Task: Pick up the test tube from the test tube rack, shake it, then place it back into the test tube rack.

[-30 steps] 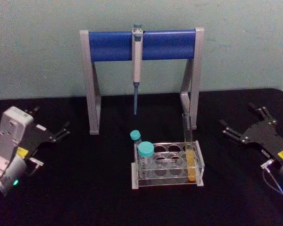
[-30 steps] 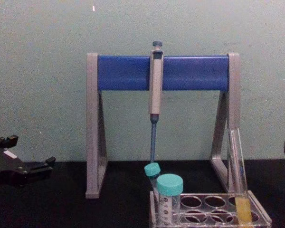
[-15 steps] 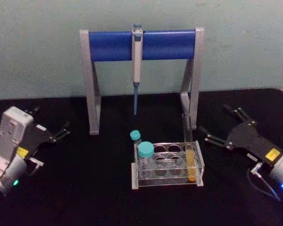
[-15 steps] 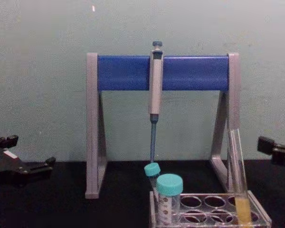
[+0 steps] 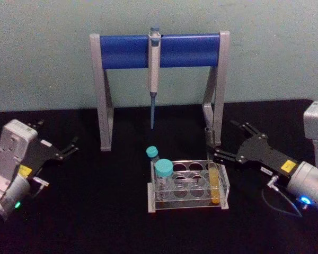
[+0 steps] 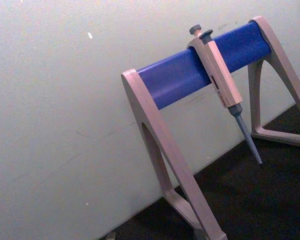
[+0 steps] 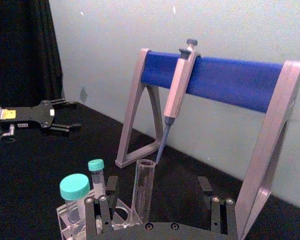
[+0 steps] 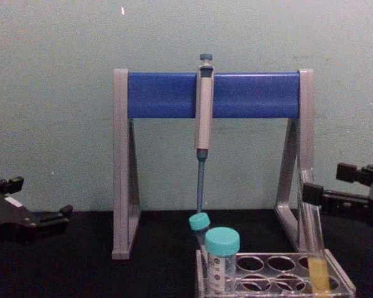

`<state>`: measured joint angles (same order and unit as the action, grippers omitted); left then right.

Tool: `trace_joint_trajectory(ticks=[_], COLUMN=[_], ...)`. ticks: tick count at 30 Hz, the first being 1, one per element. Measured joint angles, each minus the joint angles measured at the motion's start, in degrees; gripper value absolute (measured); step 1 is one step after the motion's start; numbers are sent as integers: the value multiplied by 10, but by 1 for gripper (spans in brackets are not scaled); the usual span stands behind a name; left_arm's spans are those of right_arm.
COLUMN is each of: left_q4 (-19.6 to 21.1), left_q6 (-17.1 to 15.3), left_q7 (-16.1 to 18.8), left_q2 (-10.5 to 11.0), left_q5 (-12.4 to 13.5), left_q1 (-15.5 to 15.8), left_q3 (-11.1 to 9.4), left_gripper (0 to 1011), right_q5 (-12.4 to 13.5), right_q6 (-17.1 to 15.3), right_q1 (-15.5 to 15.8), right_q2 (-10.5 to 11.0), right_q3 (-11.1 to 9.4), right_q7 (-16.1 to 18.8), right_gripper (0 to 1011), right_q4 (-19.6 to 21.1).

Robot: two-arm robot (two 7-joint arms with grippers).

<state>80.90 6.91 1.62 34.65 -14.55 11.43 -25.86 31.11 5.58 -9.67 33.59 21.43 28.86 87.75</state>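
Head view is showing the test tube (image 5: 214,185) standing at the right end of the test tube rack (image 5: 186,207), tilting slightly, with yellow-orange liquid sitting in its lower part. The right tool (image 5: 223,139) is hovering just beside it with its fingers spread. Its nearer fingertip is lying close against the glass; I cannot tell whether it is touching. From the right wrist camera, the tube is rising between the two spread fingers. The left tool (image 5: 57,135) is resting well apart on the left, its fingers also spread. Two teal-capped tubes (image 5: 163,168) are occupying the rack's left end. A black worktop (image 5: 95,211) is carrying everything. Behind the rack, a grey-and-blue pipette stand (image 5: 127,51) is holding a pipette (image 5: 153,69) before a pale green wall (image 5: 42,53).
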Motion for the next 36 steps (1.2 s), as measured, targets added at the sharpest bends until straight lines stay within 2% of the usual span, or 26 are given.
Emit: trace_joint_trajectory(ticks=[5,11,26,36], left_q4=[0,0,0,0], left_q6=[0,0,0,0], left_q7=[0,0,0,0], left_q2=[0,0,0,0], left_q5=[0,0,0,0], left_q1=[0,0,0,0], left_q3=[0,0,0,0], left_gripper=[1001,1001,1001,1001], right_q5=[8,9,19,22], right_q6=[-37,-59,-88,-92], right_q1=[-11,-22,-30,-33], right_q2=[-9,-13,-14,-13], right_q3=[0,3,11,13], right_q7=[8,19,27,29], right_gripper=[1000,1000,1000,1000], right_q4=[-8,-15,-21,-21])
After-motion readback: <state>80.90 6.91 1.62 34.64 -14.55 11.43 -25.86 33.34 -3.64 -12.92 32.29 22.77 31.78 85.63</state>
